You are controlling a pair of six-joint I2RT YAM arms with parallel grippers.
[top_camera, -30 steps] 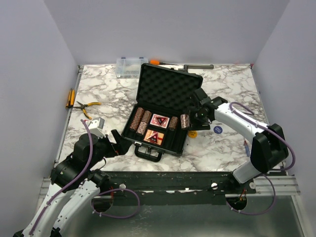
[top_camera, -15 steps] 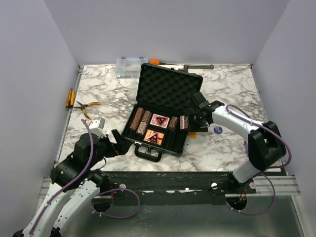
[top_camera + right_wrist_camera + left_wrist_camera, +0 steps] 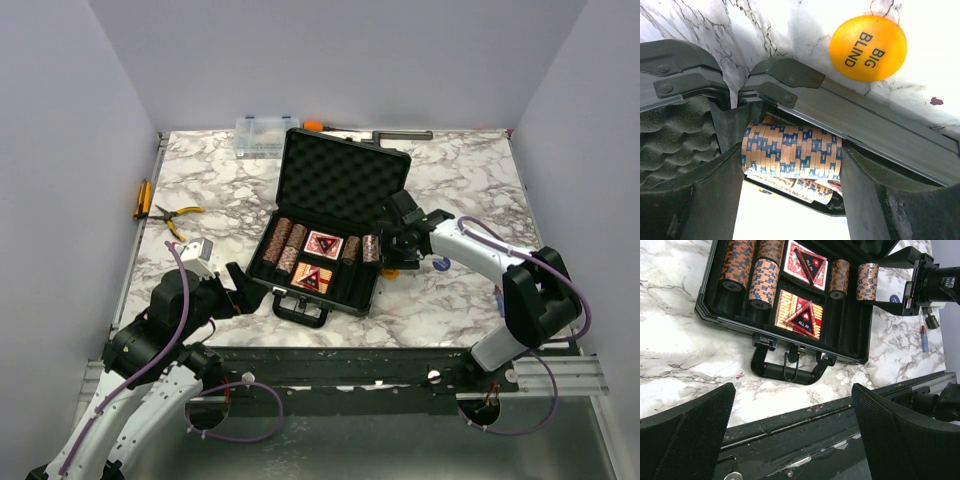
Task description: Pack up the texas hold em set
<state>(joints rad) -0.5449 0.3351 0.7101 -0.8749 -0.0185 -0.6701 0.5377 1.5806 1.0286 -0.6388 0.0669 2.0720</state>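
The black case [image 3: 345, 180] lies open mid-table, lid up, handle [image 3: 790, 371] toward me. Inside are brown chip stacks [image 3: 764, 282] and two red card decks [image 3: 799, 315] with triangular tokens on top. My right gripper [image 3: 790, 165] is shut on another chip stack [image 3: 790, 152], held on its side just above the case's right end, next to the stack [image 3: 839, 277] lying there. A yellow BIG BLIND token [image 3: 867, 47] and a blue round token [image 3: 441, 262] lie on the table right of the case. My left gripper [image 3: 792, 430] stands open at the case's front left.
A clear organiser box [image 3: 262, 135] and a long tool [image 3: 370, 133] sit along the back edge. Yellow-handled pliers [image 3: 178, 215] and an orange-handled tool [image 3: 141, 198] lie at the left. A small pen-like item [image 3: 923, 335] lies at the front right.
My right gripper has lowered the chip stack a little over the case's right end. The left arm has not moved.
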